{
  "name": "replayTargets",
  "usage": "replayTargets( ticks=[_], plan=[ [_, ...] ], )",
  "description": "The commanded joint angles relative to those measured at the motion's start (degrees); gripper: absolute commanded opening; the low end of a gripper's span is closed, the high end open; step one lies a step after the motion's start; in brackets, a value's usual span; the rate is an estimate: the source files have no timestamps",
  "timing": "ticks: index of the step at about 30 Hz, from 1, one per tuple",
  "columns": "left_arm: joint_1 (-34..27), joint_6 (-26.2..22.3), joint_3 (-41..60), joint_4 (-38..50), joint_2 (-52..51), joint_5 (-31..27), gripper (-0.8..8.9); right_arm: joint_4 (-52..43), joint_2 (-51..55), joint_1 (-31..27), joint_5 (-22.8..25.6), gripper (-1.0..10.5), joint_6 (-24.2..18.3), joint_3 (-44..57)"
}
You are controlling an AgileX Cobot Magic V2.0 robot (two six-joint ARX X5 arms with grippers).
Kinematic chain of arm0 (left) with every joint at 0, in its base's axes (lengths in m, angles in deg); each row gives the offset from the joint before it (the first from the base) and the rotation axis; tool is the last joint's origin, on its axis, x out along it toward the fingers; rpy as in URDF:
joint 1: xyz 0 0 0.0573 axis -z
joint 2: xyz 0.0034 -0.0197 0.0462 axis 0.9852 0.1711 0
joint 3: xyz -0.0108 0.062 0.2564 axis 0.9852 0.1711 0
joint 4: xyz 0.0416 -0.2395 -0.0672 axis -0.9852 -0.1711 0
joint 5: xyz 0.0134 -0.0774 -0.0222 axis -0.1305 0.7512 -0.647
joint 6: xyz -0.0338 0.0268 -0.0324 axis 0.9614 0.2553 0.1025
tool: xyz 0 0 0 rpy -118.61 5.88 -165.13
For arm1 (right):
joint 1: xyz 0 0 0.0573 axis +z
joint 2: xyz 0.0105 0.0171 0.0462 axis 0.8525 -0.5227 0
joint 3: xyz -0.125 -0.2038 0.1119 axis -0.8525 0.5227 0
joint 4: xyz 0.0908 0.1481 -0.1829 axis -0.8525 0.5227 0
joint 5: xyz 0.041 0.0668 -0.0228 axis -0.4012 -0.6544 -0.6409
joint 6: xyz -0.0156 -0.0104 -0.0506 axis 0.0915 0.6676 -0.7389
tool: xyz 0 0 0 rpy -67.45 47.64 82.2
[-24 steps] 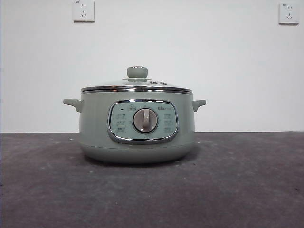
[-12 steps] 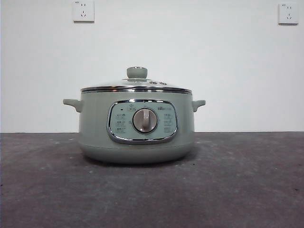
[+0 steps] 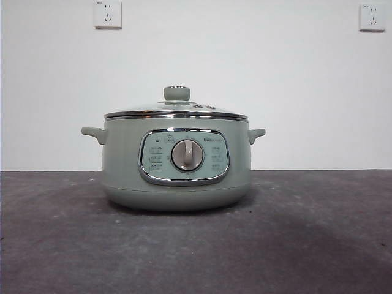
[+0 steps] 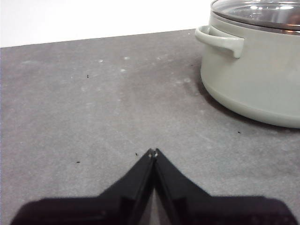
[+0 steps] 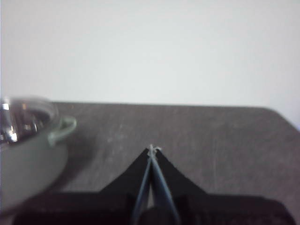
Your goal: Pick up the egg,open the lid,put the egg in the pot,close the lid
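The sage-green pot (image 3: 176, 165) stands on the dark grey table in the front view, its control panel and silver dial (image 3: 187, 155) facing me. The glass lid (image 3: 176, 111) sits shut on it, green knob (image 3: 176, 93) on top. The egg is out of view. My left gripper (image 4: 153, 152) is shut and empty over bare table, beside the pot (image 4: 253, 70) and its handle (image 4: 220, 40). My right gripper (image 5: 152, 149) is shut and empty over the table, with the pot (image 5: 26, 164) off to its side. Neither arm shows in the front view.
The dark grey table (image 3: 306, 245) runs back to a white wall with two sockets (image 3: 108, 13) (image 3: 372, 16). Small specks dot the table near the left gripper.
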Motion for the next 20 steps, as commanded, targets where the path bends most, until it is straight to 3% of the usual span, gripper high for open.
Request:
replayTargets(
  ticks=[1, 6, 8, 20],
  plan=[
    [-0.17, 0.57, 0.59, 0.26, 0.0, -0.2, -0.04, -3.54, 3.02, -0.07, 0.02, 0.0, 0.02, 7.26],
    [-0.17, 0.57, 0.59, 0.26, 0.07, -0.2, -0.04, -6.51, 4.44, -0.07, -0.02, 0.0, 3.21, 15.96],
    [-0.15, 0.57, 0.59, 0.26, 0.22, -0.2, -0.04, -2.62, 4.44, -0.07, 0.24, 0.0, 3.45, 16.31],
    [-0.15, 0.57, 0.59, 0.24, 0.98, -0.2, -0.04, -2.91, 4.44, 0.0, 0.87, 0.0, 3.87, 16.24]
  ],
)
